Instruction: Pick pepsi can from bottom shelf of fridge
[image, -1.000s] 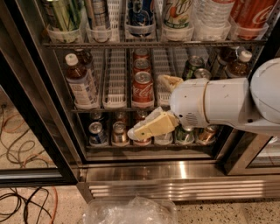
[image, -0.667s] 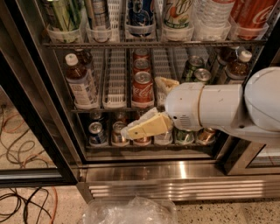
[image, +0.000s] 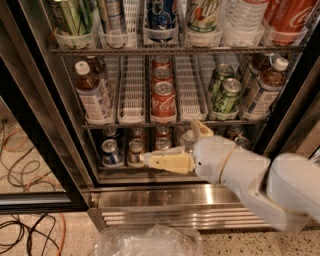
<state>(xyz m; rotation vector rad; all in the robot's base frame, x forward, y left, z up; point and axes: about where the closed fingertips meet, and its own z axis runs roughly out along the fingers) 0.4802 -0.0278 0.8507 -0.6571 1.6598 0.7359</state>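
The pepsi can (image: 111, 153) is a small blue can with a silver top. It stands at the left front of the bottom shelf (image: 116, 169) of the fridge (image: 165, 202). A gold-brown can (image: 135, 151) stands just right of it. My gripper (image: 172, 144) reaches into the bottom shelf from the right. One tan finger (image: 167, 161) lies level and points left, its tip just right of the gold-brown can. The other finger (image: 200, 131) sticks up behind. The gripper is open and holds nothing. My white arm (image: 250, 175) hides the right half of the shelf.
The middle rack holds tea bottles (image: 94, 95), red Coca-Cola cans (image: 163, 97) and green cans (image: 225, 92). A black door frame (image: 35, 125) stands at the left. Cables (image: 25, 165) lie on the floor. A crumpled clear plastic bag (image: 150, 242) lies in front of the base.
My arm has dropped lower. The level finger now sits at bottom-shelf height.
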